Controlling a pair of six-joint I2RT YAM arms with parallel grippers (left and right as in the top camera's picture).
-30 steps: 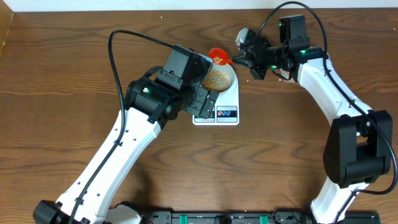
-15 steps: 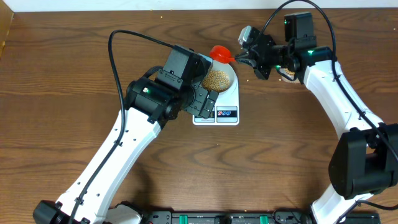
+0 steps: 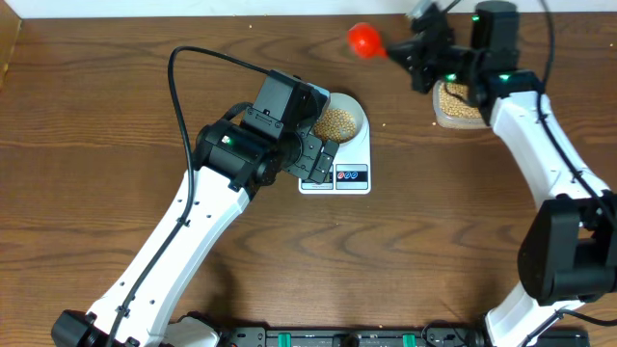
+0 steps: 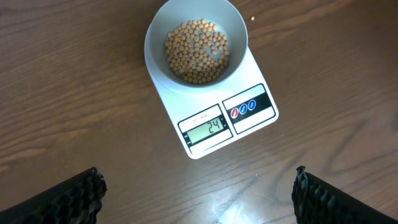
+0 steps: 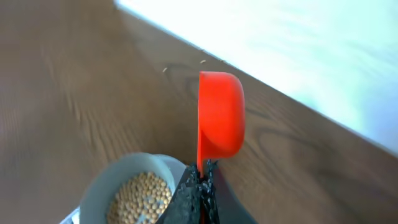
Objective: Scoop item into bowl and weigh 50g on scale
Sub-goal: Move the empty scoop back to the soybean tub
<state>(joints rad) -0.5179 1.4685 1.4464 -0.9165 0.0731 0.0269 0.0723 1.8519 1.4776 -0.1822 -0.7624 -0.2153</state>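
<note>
Right hand [image 5: 200, 182] pinches the scoop [image 5: 219, 115], left hand [image 4: 199, 198] spread above the scale [image 4: 258, 78] reading 24; an overfull next load into the bowl [image 4: 154, 43] would overshoot the target.

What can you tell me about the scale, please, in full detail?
The scale is a flat white rectangular plastic-looking slab lying on the wooden table, turned askew in the left wrist view. Its grey display reads 24, beside three round buttons. The pale bowl of beans sits on its far end; nothing else visibly touches it.
</note>
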